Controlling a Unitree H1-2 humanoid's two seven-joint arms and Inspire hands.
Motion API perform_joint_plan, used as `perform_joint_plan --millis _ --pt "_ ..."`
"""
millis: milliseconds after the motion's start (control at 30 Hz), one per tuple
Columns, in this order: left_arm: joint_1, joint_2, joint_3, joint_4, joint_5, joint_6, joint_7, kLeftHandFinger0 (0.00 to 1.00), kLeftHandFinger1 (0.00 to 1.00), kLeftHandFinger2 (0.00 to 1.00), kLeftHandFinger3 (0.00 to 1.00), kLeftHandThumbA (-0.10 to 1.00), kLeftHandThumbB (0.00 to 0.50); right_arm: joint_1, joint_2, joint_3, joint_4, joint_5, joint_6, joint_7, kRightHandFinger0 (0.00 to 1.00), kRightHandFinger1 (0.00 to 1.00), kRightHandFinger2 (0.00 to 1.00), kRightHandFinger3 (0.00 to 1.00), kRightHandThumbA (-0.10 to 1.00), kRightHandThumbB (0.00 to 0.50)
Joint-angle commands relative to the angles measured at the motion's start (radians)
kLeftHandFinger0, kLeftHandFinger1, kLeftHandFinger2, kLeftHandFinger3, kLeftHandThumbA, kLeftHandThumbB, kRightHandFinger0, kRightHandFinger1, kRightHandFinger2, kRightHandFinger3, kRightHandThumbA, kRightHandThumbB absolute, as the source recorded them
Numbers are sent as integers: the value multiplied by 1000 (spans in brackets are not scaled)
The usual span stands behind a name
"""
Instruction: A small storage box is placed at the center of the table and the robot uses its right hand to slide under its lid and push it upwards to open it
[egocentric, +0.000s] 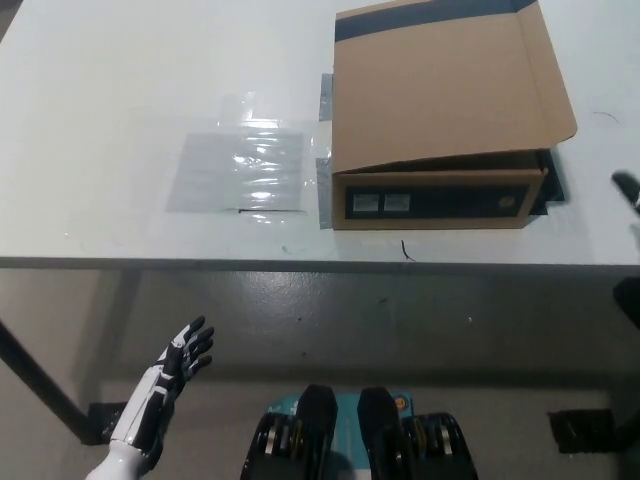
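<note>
The brown cardboard storage box (445, 105) sits on the white table (90, 120), right of the middle. Its flat lid stands slightly raised over the box, with a gap above the dark front face (440, 202), widest at the right. Only a black sliver of my right hand (627, 187) shows at the picture's right edge, level with the box front and well apart from it. My white left hand (180, 362) rests open at the lower left, below the table edge.
A clear plastic sheet (243, 170) lies flat on the table just left of the box. The table's front edge (200, 263) runs across the picture, with grey floor below it. A small dark mark (406, 250) sits near the edge before the box.
</note>
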Motion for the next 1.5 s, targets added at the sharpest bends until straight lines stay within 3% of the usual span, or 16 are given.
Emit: perform_joint_plan --millis 0,167,333,500,867,1000,1167,1467 --pt "-4 9 -1 -25 -1 -29 -10 1000 1000 1000 1000 1000 310 -95 17 -41 54 157 58 6 1000 1000 1000 1000 1000 286" --pt "-3 5 0 -29 -1 -24 -8 1000 1000 1000 1000 1000 315 -158 31 -61 150 203 77 38 1000 1000 1000 1000 1000 267" --pt "-8 8 -2 -27 -1 -24 -11 1000 1000 1000 1000 1000 312 -212 56 -80 223 214 94 16 1000 1000 1000 1000 1000 289" --pt "-5 10 -2 -30 2 -23 -14 1000 1000 1000 1000 1000 322 -243 81 -94 263 241 110 29 1000 1000 1000 1000 1000 274" --pt "-5 8 0 -27 -3 -31 -14 1000 1000 1000 1000 1000 313 -267 102 -85 322 227 113 47 1000 1000 1000 1000 1000 291" --pt "-2 8 -1 -33 2 -22 -12 1000 1000 1000 1000 1000 340 -272 117 -85 330 224 121 32 1000 1000 1000 1000 1000 281" --pt "-2 11 -1 -33 1 -26 -15 1000 1000 1000 1000 1000 321 -283 115 -82 374 208 107 50 1000 1000 1000 1000 1000 282" --pt "-4 13 -2 -31 1 -26 -19 1000 1000 1000 1000 1000 330 -296 78 -92 432 151 29 61 1000 1000 1000 1000 1000 310"
